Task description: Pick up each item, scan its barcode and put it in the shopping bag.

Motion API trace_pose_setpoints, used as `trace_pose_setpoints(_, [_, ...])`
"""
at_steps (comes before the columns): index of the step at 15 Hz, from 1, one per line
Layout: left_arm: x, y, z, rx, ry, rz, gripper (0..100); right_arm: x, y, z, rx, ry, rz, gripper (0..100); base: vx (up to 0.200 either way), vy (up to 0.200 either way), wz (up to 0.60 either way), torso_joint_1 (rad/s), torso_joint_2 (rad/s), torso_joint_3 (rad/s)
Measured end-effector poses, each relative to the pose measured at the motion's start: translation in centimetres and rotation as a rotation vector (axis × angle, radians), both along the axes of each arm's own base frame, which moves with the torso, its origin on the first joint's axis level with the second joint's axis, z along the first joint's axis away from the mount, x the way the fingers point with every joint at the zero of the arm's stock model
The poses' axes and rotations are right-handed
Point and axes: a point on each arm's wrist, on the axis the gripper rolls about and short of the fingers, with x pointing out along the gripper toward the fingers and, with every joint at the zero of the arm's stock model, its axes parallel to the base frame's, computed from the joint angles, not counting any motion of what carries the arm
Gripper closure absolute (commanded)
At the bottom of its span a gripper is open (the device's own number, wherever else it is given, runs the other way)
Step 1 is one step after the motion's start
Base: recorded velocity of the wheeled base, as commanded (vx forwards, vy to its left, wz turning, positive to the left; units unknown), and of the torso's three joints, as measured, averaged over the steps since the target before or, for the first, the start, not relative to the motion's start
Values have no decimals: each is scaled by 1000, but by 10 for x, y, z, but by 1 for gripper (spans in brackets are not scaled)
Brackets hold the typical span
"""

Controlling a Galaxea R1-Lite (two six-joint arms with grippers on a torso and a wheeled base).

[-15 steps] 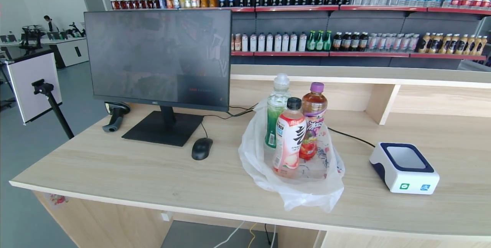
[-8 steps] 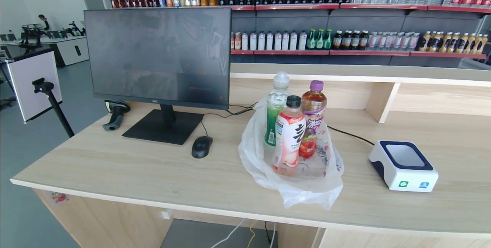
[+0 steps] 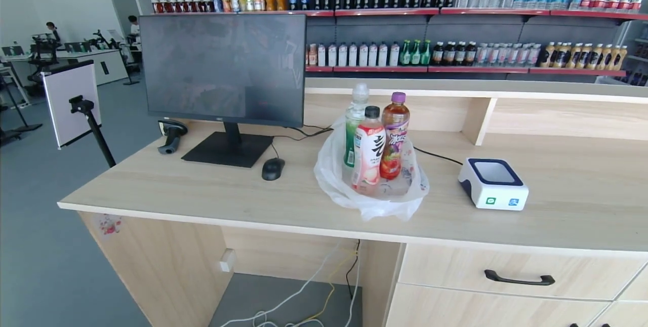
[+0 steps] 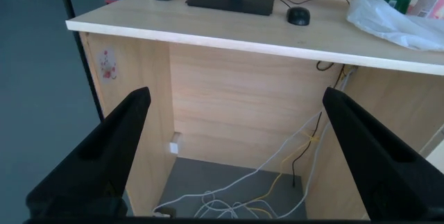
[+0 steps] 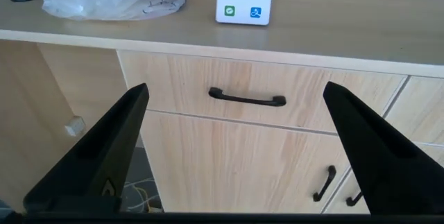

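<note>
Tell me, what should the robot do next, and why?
Probably just rest, with no new pick: the green bottle, the pink bottle and the purple-capped bottle stand in the shopping bag, no other bottle waits on the counter by the scanner, and the left gripper and right gripper hang open below its top.

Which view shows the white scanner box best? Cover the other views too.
The head view: the scanner box sits whole on the counter beside the shopping bag, top window and cable visible. The right wrist view catches it from low in front, window foreshortened. The left wrist view faces the counter's mouse end.
</note>
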Motion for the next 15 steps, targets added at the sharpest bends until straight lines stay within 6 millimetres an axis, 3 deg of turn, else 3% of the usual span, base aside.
trace_pose_setpoints(5, [0,0,0,1,0,-1,0,0,0,0,10,0,0,0,0,0,-480,-3,-1,1])
trace_pose_setpoints(15, [0,0,-1,0,7,-1,0,0,0,0,5,0,0,0,0,-200,0,9,6,3])
